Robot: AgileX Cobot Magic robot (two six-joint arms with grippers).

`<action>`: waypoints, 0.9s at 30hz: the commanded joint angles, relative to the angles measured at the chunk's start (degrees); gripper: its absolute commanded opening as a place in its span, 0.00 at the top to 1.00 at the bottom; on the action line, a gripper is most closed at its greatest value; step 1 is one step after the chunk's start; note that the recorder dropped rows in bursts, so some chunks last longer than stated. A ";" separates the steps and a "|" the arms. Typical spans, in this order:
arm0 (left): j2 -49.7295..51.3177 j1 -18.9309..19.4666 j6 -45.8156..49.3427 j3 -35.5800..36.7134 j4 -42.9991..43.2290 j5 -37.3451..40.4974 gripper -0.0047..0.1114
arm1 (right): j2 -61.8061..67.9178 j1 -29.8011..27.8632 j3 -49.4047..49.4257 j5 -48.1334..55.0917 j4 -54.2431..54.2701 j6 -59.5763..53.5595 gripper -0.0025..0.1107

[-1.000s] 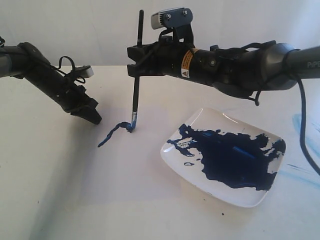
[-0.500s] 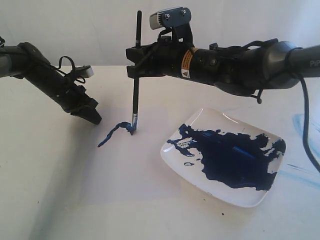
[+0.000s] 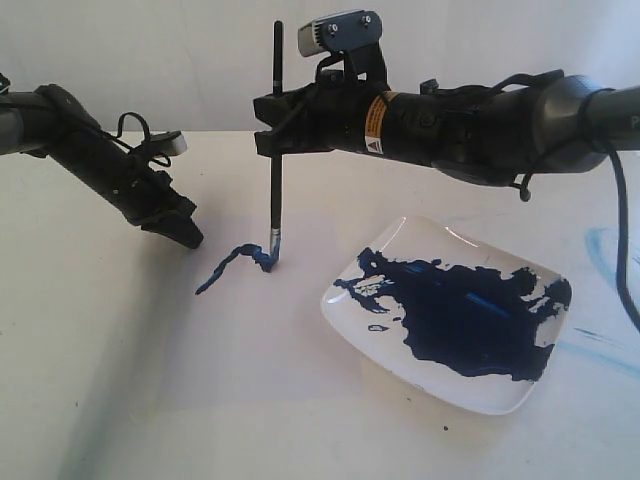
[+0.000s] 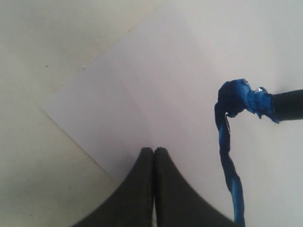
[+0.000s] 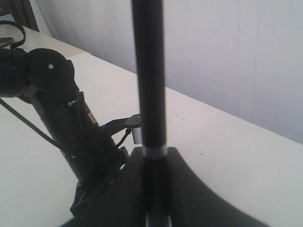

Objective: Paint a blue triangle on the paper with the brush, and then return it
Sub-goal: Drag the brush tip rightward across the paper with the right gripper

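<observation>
— Pale surface (image 3: 90, 400); my left jaws, pressed together and empty, hover over the paper (image 4: 142, 85) edge; one blue stroke (image 3: 230, 262) laid.
— And the brush (image 3: 274, 150)?
— Upright, clamped in my right jaws, tip at the stroke's end; I'd turn the corner slowly, with light pressure.

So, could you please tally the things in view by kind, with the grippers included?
Brush: 1
Plate: 1
Paper: 1
Blue stroke: 1
Grippers: 2 (left gripper, right gripper)
Total: 6
</observation>
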 commanded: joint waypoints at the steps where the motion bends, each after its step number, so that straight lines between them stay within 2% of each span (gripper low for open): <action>1: 0.24 -0.11 -0.06 -0.29 -0.60 1.37 0.96 | -0.76 -0.07 0.52 0.46 -1.84 2.35 0.98; 27: 0.24 -0.11 -0.06 -0.29 -0.60 1.70 0.96 | -3.12 -0.07 1.43 1.46 -9.79 8.15 0.98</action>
